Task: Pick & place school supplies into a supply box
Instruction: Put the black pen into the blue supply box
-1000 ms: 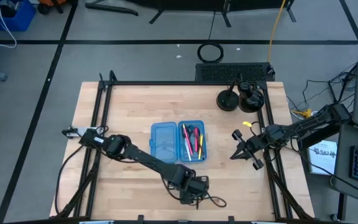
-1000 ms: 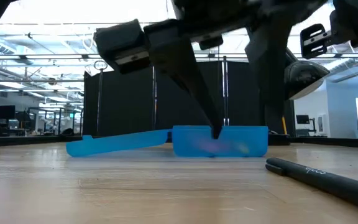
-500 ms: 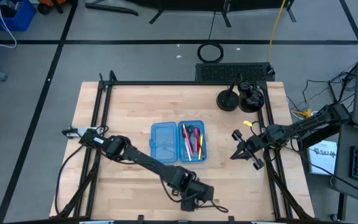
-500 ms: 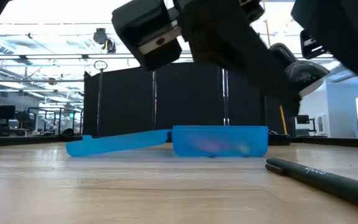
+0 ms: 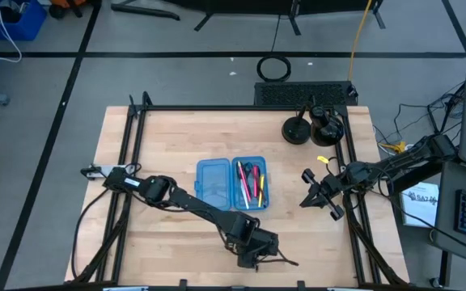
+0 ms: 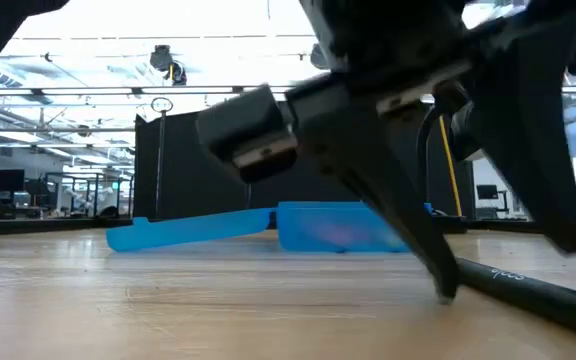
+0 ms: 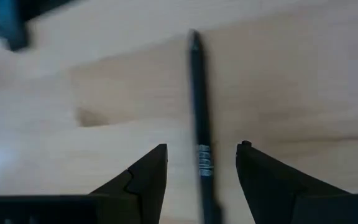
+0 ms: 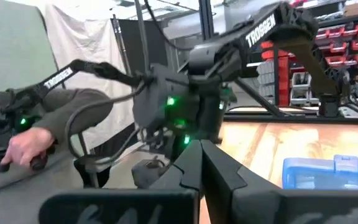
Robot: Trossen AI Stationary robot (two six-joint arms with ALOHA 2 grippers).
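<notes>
There's the black pen point(image 7: 199, 118), lying flat on the wooden table point(image 5: 136, 162) near its front edge, and the left gripper point(image 7: 201, 155) is right down over it, fingers spread with one dark fingertip point(image 7: 157, 155) on each side of the barrel and a gap showing on both sides, so nothing is gripped. From table level the pen point(image 6: 528, 290) runs off to the side with the gripper's finger point(image 6: 418, 240) pointing down at its near end. Behind it sits the supply box point(image 6: 343, 226), the translucent blue pencil case, lying open mid-table with its lid half point(image 5: 213, 184) flat beside the tray half point(image 5: 250, 183); the tray holds pens in pink, red and yellow, and something black. The left arm reaches across from its base to the table's front edge, in front of the case. Over by the right rail the right gripper point(image 5: 318, 194) hangs with its fingers closed together, empty, well apart from the case. A person's hand point(image 8: 27, 146) rests on a lead arm beyond the table.
</notes>
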